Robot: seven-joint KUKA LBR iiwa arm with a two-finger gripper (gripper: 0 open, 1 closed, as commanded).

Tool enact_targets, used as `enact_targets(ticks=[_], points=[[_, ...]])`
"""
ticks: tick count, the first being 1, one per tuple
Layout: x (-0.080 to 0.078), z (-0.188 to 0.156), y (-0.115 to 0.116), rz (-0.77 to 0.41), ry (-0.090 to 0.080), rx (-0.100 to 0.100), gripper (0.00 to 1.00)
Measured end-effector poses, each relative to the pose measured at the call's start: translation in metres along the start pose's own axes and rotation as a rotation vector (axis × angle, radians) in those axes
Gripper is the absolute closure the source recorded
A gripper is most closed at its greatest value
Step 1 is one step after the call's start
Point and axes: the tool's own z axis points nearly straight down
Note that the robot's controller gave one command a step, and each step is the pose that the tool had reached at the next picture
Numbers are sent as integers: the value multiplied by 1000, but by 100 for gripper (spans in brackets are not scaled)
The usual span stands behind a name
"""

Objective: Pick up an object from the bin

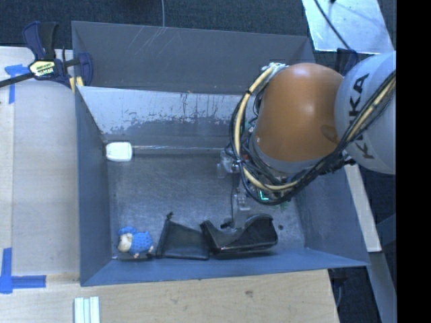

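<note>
Arm (300,113) bent steeply down, gripper (238,219) over black object (259,237) (by near wall), grip state possibly closed, cannot tell

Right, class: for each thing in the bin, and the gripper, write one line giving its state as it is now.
white block: lying flat by the back wall of the bin, alone.
blue toy: lying in the front left corner.
flat black piece: lying by the front wall, one corner lifted.
black case: lying by the front wall, touching the flat black piece.
gripper: low over the black case's left end; grip cannot be told.
</note>
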Motion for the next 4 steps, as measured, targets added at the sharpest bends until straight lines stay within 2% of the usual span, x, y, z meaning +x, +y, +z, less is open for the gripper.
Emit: enact_targets(ticks=[1, 2, 3, 4], points=[[19, 106, 41, -32, 2, -1, 0], [14, 142, 38, -175, -11, 0, 0], [15, 142, 38, -174, -9, -1, 100], [8, 5, 1, -1036, -12, 5, 100]])
